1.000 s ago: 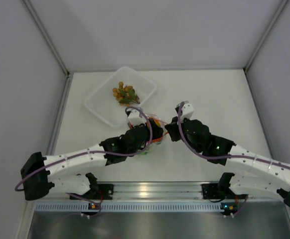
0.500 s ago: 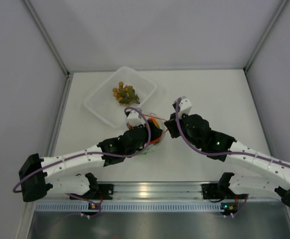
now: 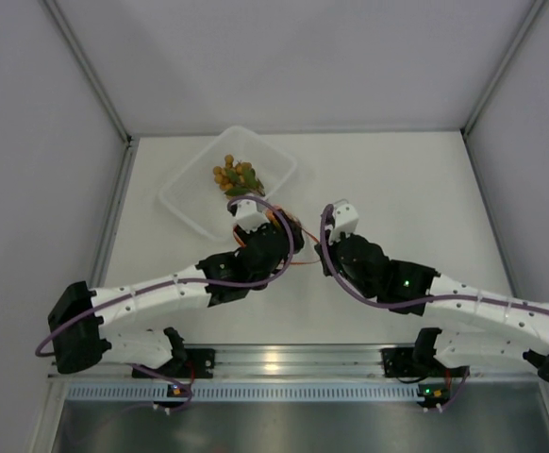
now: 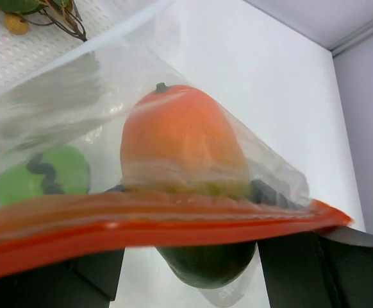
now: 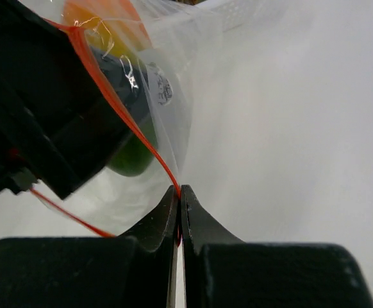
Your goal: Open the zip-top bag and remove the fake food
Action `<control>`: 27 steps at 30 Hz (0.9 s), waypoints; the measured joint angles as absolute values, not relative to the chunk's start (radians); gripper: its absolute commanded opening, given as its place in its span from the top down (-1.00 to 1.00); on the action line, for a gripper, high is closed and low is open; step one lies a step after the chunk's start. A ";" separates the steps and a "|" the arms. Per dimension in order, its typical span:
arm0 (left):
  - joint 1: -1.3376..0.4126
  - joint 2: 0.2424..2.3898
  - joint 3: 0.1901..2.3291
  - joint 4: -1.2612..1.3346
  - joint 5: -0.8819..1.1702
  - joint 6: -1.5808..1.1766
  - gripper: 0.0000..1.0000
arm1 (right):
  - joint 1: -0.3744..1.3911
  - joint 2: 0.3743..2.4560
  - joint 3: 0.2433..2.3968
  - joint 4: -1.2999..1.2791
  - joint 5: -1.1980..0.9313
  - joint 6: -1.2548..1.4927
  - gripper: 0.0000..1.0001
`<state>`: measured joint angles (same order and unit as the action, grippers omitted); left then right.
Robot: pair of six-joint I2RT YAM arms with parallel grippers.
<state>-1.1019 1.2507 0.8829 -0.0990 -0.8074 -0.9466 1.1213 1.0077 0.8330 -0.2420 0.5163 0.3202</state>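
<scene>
The zip-top bag (image 3: 298,253) hangs between my two grippers just in front of the tray. Its red-orange zip strip (image 4: 174,221) crosses the left wrist view. My left gripper (image 3: 279,236) (image 4: 190,192) reaches into the bag's open mouth, with its fingers on either side of the orange-and-green mango (image 4: 183,144). The green ball (image 4: 42,176) lies in the bag beside it. My right gripper (image 3: 322,255) (image 5: 179,188) is shut on the end of the zip strip (image 5: 141,138). The tan ball cluster (image 3: 237,177) lies in the tray.
The rigid clear tray (image 3: 185,203) stands at the back left, just beyond the left gripper. Its perforated floor (image 4: 33,58) shows in the left wrist view. Grey walls close in the table on the left, back and right.
The left gripper has moved a little toward the tray, carrying the bag with it. The right gripper has kept hold of the zip strip.
</scene>
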 measured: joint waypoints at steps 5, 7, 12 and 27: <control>-1.098 1.245 0.889 -0.100 -0.800 -0.992 1.00 | 1.126 1.008 0.750 -0.210 0.611 0.350 1.00; -1.095 1.234 0.888 -0.101 -0.756 -1.010 1.00 | 1.128 1.009 0.732 -0.186 0.643 0.354 1.00; -1.063 1.162 0.855 -0.096 -0.627 -1.078 1.00 | 1.124 1.029 0.726 -0.116 0.702 0.355 1.00; -0.967 1.050 0.771 -0.045 -0.295 -1.069 1.00 | 1.042 1.094 0.745 -0.049 0.582 0.294 1.00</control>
<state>-0.9668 1.0500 0.7708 -0.0448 -0.2955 -1.0691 1.0424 1.0943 0.7448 -0.0486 0.5823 0.2935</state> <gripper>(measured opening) 0.751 0.008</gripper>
